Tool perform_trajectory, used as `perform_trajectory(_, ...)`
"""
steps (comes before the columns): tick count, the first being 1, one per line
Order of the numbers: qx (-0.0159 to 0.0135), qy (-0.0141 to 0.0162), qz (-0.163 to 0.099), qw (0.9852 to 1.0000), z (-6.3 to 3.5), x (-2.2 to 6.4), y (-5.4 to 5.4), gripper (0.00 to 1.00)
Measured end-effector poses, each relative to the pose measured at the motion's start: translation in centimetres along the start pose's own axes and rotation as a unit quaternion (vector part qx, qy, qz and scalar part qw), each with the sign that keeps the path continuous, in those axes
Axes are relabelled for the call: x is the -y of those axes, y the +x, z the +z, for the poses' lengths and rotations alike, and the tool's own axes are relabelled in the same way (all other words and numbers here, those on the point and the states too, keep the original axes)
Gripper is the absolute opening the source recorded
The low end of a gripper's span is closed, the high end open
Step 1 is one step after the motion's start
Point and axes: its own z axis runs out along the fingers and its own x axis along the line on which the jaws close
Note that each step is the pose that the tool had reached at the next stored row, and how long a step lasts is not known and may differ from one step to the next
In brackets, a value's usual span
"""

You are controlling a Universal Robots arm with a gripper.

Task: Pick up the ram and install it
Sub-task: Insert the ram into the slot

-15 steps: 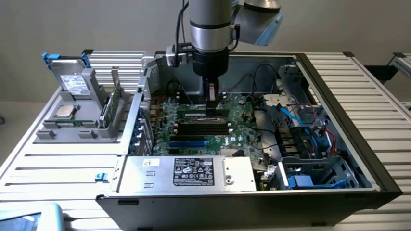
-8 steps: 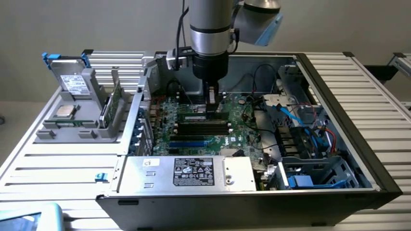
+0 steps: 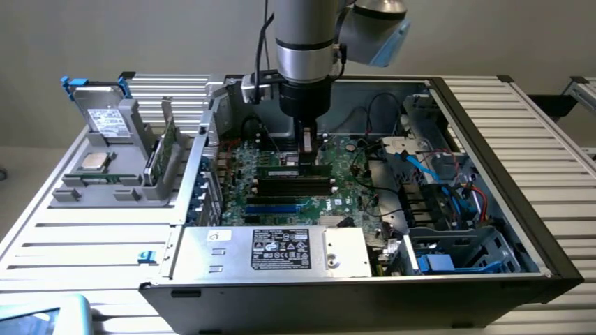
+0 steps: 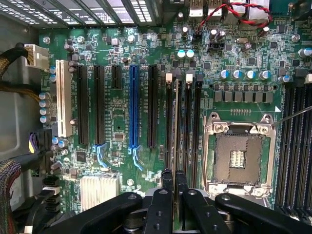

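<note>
Gripper (image 4: 174,176): mostly black; ram (image 3: 285,169) at its tip: green; motherboard (image 4: 122,131) beneath the gripper: green with fine pale markings; long slot (image 4: 134,107) ahead of the gripper: blue; neighbouring slots (image 4: 100,105): black; outermost slot (image 4: 62,97), farther out on the same side of the gripper: white; processor socket (image 4: 239,156) just beside the gripper: silver frame, dark centre; wires (image 4: 234,12) well ahead of the gripper: red and black, twisted; table (image 3: 93,244): pale grey, ribbed in parallel slats.
</note>
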Motion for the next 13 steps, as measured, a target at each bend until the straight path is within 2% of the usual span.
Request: perform_trajectory(13, -0.0001, 0.0000, 0.000, 1.0000, 1.30, 0.04, 0.2, 0.14)
